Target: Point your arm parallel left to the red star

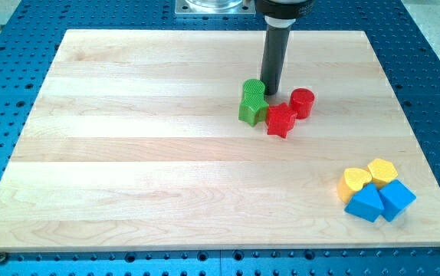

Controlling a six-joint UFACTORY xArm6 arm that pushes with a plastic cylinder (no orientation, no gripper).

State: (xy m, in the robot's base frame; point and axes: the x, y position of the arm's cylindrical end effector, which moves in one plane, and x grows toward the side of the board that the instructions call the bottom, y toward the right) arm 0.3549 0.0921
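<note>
The red star [280, 119] lies on the wooden board a little right of centre, toward the view's top. My tip [271, 95] stands just above it in the view, in the gap between the green blocks and the red cylinder [302, 102]. A green cylinder [254, 90] touches the rod's left side, and a green star [251, 110] lies directly below the green cylinder, touching the red star's left side. The red cylinder sits at the red star's upper right, close to it.
At the view's lower right, near the board's [128, 153] edge, a cluster holds a yellow heart [353, 182], a yellow hexagon [382, 170], a blue triangle [365, 205] and a blue cube [396, 198]. A blue perforated table surrounds the board.
</note>
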